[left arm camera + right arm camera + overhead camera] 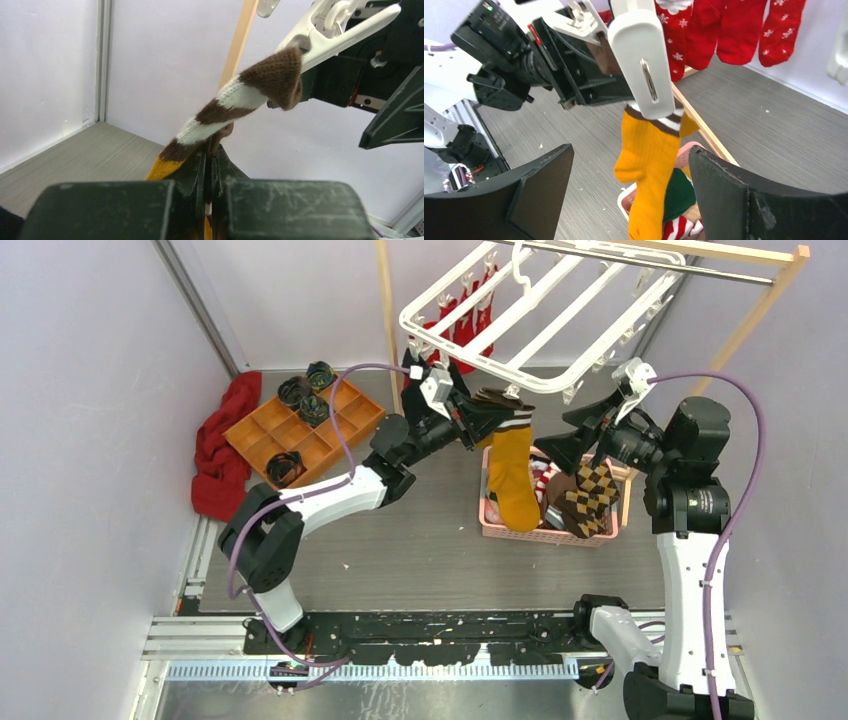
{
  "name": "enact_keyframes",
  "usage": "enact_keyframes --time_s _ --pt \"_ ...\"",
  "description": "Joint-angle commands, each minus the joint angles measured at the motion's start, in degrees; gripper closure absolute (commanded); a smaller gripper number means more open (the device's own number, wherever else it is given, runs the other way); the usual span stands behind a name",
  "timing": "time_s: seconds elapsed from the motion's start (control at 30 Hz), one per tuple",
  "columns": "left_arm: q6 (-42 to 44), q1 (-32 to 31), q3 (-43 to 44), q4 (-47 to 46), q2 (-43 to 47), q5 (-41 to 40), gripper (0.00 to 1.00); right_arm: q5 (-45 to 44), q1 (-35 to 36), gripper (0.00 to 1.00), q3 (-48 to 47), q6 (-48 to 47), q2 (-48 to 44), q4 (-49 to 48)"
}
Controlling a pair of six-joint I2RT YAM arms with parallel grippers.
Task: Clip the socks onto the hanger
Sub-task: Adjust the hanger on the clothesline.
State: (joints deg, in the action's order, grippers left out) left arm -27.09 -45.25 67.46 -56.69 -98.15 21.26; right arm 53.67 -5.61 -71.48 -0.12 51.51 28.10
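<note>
A mustard-yellow sock (512,480) with a brown-and-white striped cuff (240,100) hangs below the white hanger (540,310). My left gripper (209,155) is shut on the cuff, and in the top view it (490,415) sits just under the frame's near edge. A white clip (644,65) of the hanger sits over the cuff's end (292,55). My right gripper (630,150) is open, its fingers (539,190) wide on either side of the hanging sock without touching it. From above it (562,437) is to the sock's right. A brown argyle sock (590,495) lies in the basket.
A pink basket (545,532) of socks stands under the hanger. Red socks (465,320) are clipped at the hanger's far left. An orange tray (340,430) with dark rolled bundles and a red cloth (220,445) lie at left. The wooden rack post (388,320) stands behind.
</note>
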Motion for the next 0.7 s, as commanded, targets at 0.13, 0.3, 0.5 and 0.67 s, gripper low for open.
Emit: enact_keyframes --time_s 0.13,0.3,0.5,0.67 --pt "-3.7 1.4 0.9 -7.7 -0.5 2.9 1.00 2.8 -1.8 0.08 5.4 -8.3 -0.8 -3.4" --pt "-6.8 1.4 1.5 -10.7 -2.0 4.5 1.00 1.5 -1.8 0.07 11.7 -3.5 0.9 -17.7" --pt "-10.0 1.4 1.3 -13.4 -2.7 6.4 1.00 0.9 -1.8 0.06 23.4 9.6 2.1 -44.5" --pt "-12.3 1.4 1.3 -15.2 -3.0 8.3 1.00 2.0 -1.8 0.06 26.7 15.8 3.5 -54.1"
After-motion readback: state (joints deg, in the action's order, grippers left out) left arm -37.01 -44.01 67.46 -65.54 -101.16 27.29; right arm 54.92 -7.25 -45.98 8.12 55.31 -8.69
